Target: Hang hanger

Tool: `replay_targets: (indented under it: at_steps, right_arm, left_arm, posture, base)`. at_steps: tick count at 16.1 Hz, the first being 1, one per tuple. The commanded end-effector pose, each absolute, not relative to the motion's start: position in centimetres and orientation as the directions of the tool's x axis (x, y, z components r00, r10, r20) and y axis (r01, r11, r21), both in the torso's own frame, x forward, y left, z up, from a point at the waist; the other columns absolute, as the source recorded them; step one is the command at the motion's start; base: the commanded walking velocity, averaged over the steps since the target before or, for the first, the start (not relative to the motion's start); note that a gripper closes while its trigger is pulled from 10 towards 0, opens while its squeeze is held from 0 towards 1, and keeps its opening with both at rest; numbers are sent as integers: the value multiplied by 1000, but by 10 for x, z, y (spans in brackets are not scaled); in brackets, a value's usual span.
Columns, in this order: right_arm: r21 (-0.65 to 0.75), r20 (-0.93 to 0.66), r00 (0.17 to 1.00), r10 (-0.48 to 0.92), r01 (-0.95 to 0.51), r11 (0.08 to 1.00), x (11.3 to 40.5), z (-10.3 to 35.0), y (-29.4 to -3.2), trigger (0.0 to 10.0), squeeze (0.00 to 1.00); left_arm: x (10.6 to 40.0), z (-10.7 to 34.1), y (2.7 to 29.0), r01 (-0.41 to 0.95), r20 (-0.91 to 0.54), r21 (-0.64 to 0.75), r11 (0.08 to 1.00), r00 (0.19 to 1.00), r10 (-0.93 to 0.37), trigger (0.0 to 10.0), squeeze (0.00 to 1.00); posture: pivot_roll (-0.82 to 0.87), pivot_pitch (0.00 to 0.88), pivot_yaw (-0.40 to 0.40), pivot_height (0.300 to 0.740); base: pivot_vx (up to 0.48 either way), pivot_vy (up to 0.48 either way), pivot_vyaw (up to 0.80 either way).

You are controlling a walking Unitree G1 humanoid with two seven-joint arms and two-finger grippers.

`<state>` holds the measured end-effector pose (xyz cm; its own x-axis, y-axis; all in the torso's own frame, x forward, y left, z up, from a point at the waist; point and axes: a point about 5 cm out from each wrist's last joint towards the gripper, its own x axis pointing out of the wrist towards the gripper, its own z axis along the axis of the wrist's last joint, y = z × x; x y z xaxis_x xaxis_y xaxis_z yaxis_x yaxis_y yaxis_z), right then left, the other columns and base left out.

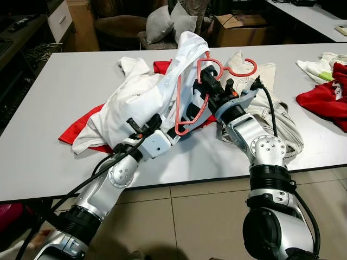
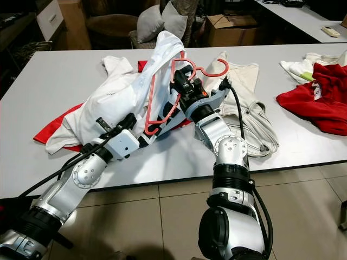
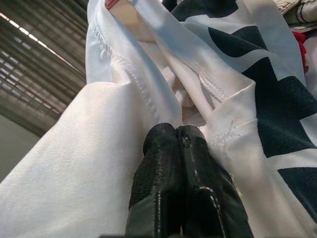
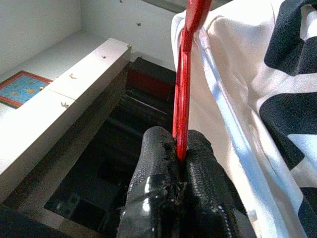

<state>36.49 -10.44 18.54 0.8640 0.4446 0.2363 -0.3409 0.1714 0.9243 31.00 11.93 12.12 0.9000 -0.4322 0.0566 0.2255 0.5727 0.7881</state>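
A tiled floor (image 1: 190, 216) is seen nearest, below the near edge of a white table (image 1: 65, 108). From the near left, the left arm is raised over that edge, and the left gripper (image 3: 177, 133) is pushed into the folds of a white shirt (image 1: 141, 92); in the left wrist view its two black fingers (image 3: 158, 168) are pressed together with the shirt's cloth caught between their tips. From the near right, the right arm is reached up over the table, and the right gripper (image 4: 179, 148) is held at about the table's middle; its fingers (image 4: 153, 173) are closed tightly on the thin red bar of a red hanger (image 1: 187, 116). The hanger is held lifted above the table, tilted, with its hook (image 1: 246, 64) pointing to the far right and its frame partly inside the raised white shirt, which is draped over it. Under the shirt, a red garment (image 1: 81, 127) is spread flat on the table to the left. Just right of the grippers a cream garment (image 1: 282, 116) is laid in a heap. At the table's right edge another red garment (image 1: 328, 97) is seen, with a white cloth (image 1: 317, 66) just beyond it. Beyond the far edge, grey cushions (image 1: 165, 24) and a cardboard box (image 1: 238, 30) are visible.
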Motion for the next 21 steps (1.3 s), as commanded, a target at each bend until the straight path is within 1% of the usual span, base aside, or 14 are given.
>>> replay_targets:
  at_steps: [1,2,3,4,5,6,8,9,11,12,13,16,21]
  right_arm:
    - [913,268,856,443,-373,169,365,195,-105,10000,0]
    - [913,268,856,441,-372,168,365,195,-105,10000,0]
    - [913,269,857,439,-372,168,365,196,-106,10000,0]
    - [912,272,859,434,-373,167,365,196,-107,10000,0]
    - [914,274,861,429,-372,163,366,197,-108,10000,0]
    - [914,274,861,429,-372,162,366,197,-108,10000,0]
    - [914,274,858,434,-373,160,366,197,-106,10000,0]
    - [914,274,857,437,-373,159,366,196,-105,10000,0]
    - [914,274,856,438,-373,158,366,196,-104,10000,0]
    - [914,275,855,440,-374,157,366,197,-104,10000,0]
    - [914,275,855,440,-375,156,366,197,-104,10000,0]
    - [913,276,854,441,-376,157,366,197,-104,10000,0]
    - [914,276,853,442,-376,155,366,197,-103,10000,0]
  left_arm:
    - [313,126,120,208,75,789,578,901,-427,0,0]
    - [314,126,121,212,73,786,580,901,-428,0,0]
    - [314,127,120,225,77,762,608,900,-429,0,0]
    - [310,131,114,280,92,710,646,873,-480,0,0]
    - [306,136,109,346,124,599,722,851,-510,4314,75]
    - [300,140,104,416,137,516,748,823,-552,10000,1000]
    - [295,146,97,469,159,441,765,798,-581,10000,1000]
    - [295,148,95,471,170,434,768,795,-583,10000,1000]
    - [296,151,94,458,173,448,768,798,-577,10000,1000]
    - [297,153,91,455,170,484,747,789,-591,10000,1000]
    - [297,154,91,460,169,482,746,786,-594,10000,1000]
    - [295,150,89,498,101,506,704,776,-622,10000,1000]
    - [296,148,88,503,82,475,722,792,-605,10000,1000]
  posture:
    - [-150,8,9,740]
    - [-151,7,11,740]
    - [-152,7,13,740]
    - [-150,7,16,740]
    - [-147,7,16,740]
    - [-147,7,16,740]
    - [-146,8,14,740]
    - [-143,6,10,740]
    - [-143,5,10,740]
    - [-143,5,10,740]
    - [-143,5,10,740]
    - [-146,0,10,740]
    - [-146,0,9,740]
  base:
    - [0,0,0]
    - [0,0,0]
    - [0,0,0]
    - [0,0,0]
    - [0,0,0]
    - [0,0,0]
    - [0,0,0]
    - [0,0,0]
    - [0,0,0]
    - [0,0,0]
    - [0,0,0]
    - [0,0,0]
    - [0,0,0]
